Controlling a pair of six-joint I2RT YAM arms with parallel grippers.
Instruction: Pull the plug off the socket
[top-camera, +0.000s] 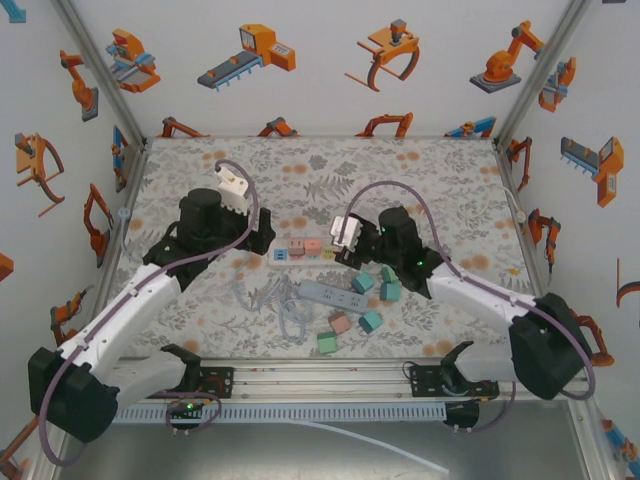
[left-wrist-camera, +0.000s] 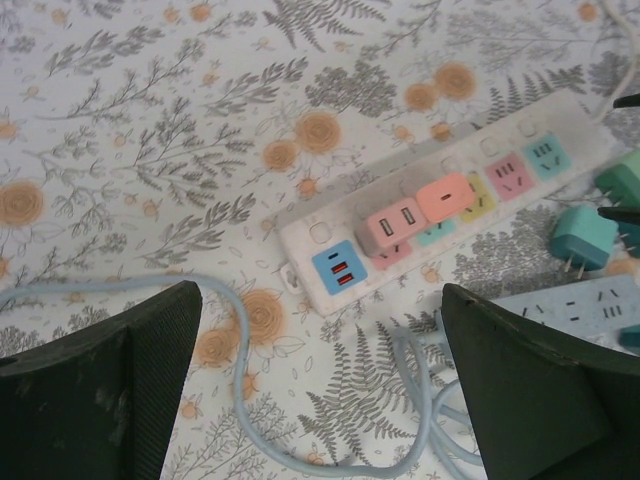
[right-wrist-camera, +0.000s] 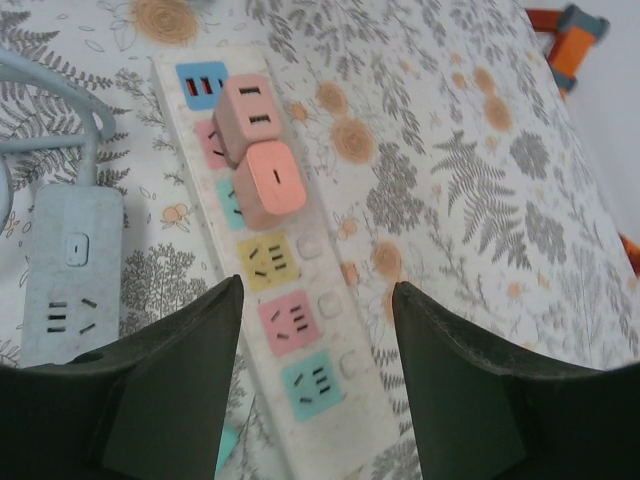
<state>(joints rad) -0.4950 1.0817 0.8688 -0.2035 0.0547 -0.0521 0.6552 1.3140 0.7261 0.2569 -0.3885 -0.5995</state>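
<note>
Power strip (right-wrist-camera: 325, 268), orange plug (right-wrist-camera: 272, 185) smooth matt plastic; table cover (right-wrist-camera: 450, 200) printed cloth; fingers (right-wrist-camera: 170, 400) matt, grainy.

The desk (left-wrist-camera: 150, 150) wears a pale cloth printed with grey ferns and orange blooms. The power strip (right-wrist-camera: 345, 365) is white, with a blue USB block (right-wrist-camera: 200, 85) at its 9 o'clock end. Next come a pale pink plug (right-wrist-camera: 250, 115), a salmon plug (right-wrist-camera: 272, 185), then a yellow socket (right-wrist-camera: 268, 262), a pink socket (right-wrist-camera: 292, 322) and a teal socket (right-wrist-camera: 315, 388). At its 5 o'clock is a grey-blue strip (right-wrist-camera: 72, 280). The cable (left-wrist-camera: 235, 400) is light blue, the loose plugs (left-wrist-camera: 583, 240) teal, green and one pink. White walls (top-camera: 330, 90) bear orange-and-blue robot drawings.
</note>
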